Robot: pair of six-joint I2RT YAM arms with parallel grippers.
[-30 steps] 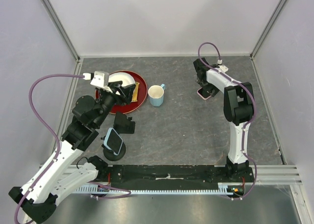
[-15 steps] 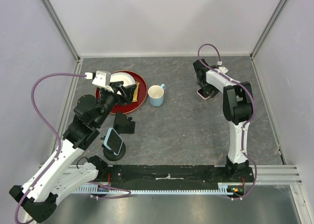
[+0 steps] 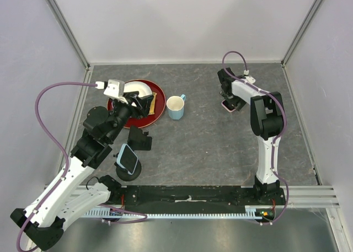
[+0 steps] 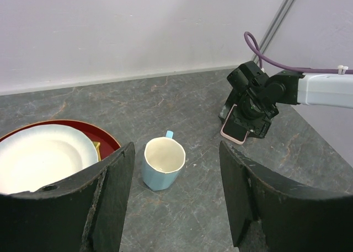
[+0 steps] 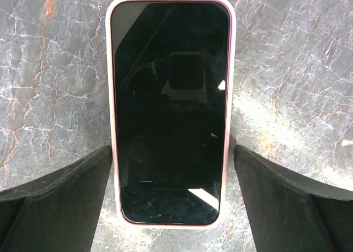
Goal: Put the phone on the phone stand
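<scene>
The phone (image 5: pixel 170 111), black-screened in a pink case, lies flat on the grey table at the far right; it also shows in the top view (image 3: pixel 226 105) and the left wrist view (image 4: pixel 236 132). My right gripper (image 5: pixel 172 197) is open and low over it, one finger (image 5: pixel 55 202) on each long side near its lower end, not gripping. A black angular stand (image 3: pixel 139 137) sits at mid-left. A blue-cased phone on a round black base (image 3: pixel 127 159) stands just in front of it. My left gripper (image 3: pixel 140 104) is open and empty above the tray's right edge.
A red tray (image 3: pixel 158 112) with a white plate (image 3: pixel 138 90) sits at the back left. A light blue cup (image 3: pixel 176 106) stands upright beside it and shows between my left fingers (image 4: pixel 163 162). Walls close off the back and both sides.
My right gripper has settled slightly further over the pink-cased phone, which now shows less in the top view. The left arm and the other things have not moved.
</scene>
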